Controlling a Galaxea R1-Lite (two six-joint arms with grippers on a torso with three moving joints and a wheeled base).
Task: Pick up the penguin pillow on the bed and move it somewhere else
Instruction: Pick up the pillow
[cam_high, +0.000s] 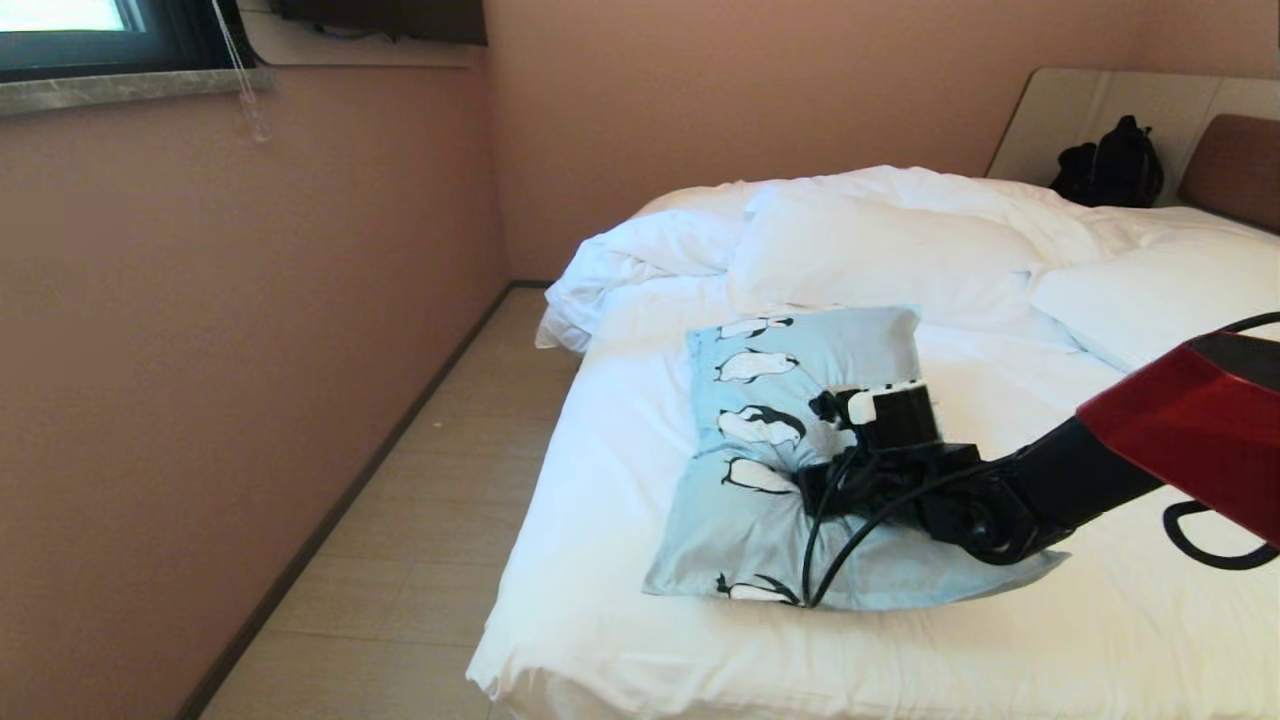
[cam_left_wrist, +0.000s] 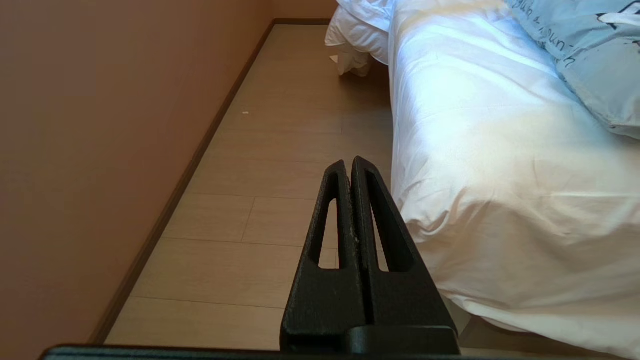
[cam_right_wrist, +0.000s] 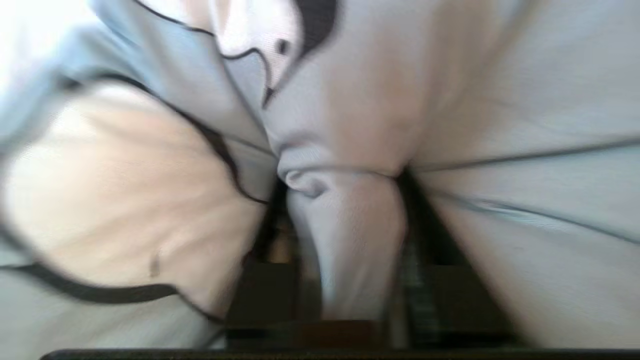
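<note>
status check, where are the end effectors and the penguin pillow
Right end effector pinching a fold of the penguin pillow, pillow lying on the bed. Left end effector shut, parked beside the bed above the floor. Nothing in the way.

Penguin pillow (cam_high: 800, 400) is laid on the bed (cam_high: 620, 620), near its left edge. Plain pillows (cam_high: 870, 250) are set behind it, w/ a bunched duvet (cam_high: 650, 260) to their left. A backpack (cam_high: 1110, 165) is propped at the headboard, far right. Floor (cam_high: 400, 580) is seen left of bed, betw. it and wall (cam_high: 230, 350).
</note>
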